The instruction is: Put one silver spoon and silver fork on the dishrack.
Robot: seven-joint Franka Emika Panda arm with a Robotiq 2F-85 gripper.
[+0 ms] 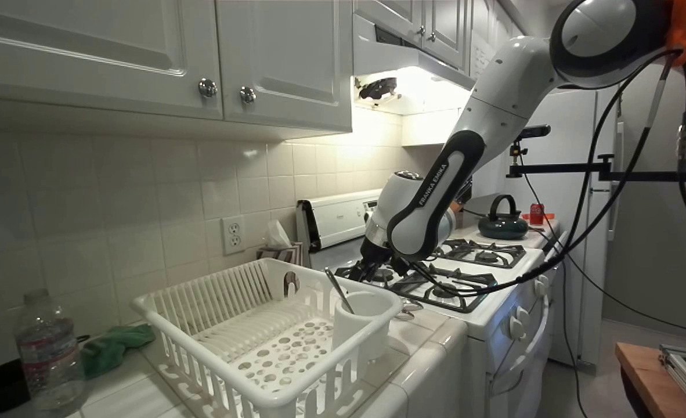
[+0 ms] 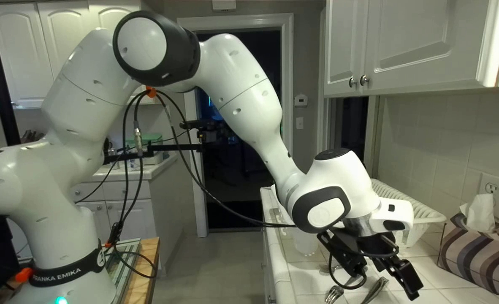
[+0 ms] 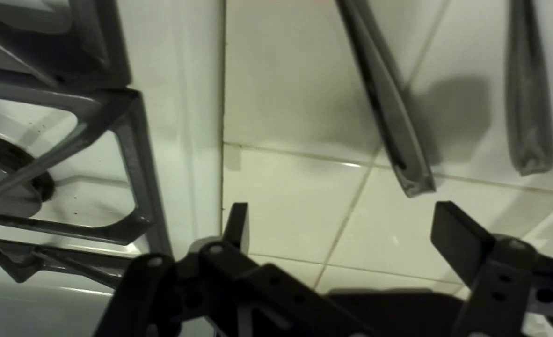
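The white dishrack (image 1: 285, 400) stands on the tiled counter; part of it shows behind the arm in an exterior view (image 2: 429, 216). A white cup (image 1: 361, 334) at its corner holds one upright metal utensil (image 1: 339, 290). Silver cutlery lies on the counter between rack and stove: a fork (image 2: 334, 293) and a handle (image 2: 375, 290) show in an exterior view, spoon-like ends (image 1: 410, 307) in an exterior view. In the wrist view, three handles (image 3: 391, 107) (image 3: 529, 107) show, heads out of frame. My gripper (image 3: 342, 220) is open and empty, pointing down, the nearest handle's end just ahead of its right finger.
The stove with black grates (image 3: 141, 178) lies beside the gripper's left finger. A striped tissue box (image 2: 475, 253) stands by the wall. A bottle (image 1: 50, 354) and a green cloth (image 1: 116, 348) lie beyond the rack. A kettle (image 1: 502, 225) stands past the burners.
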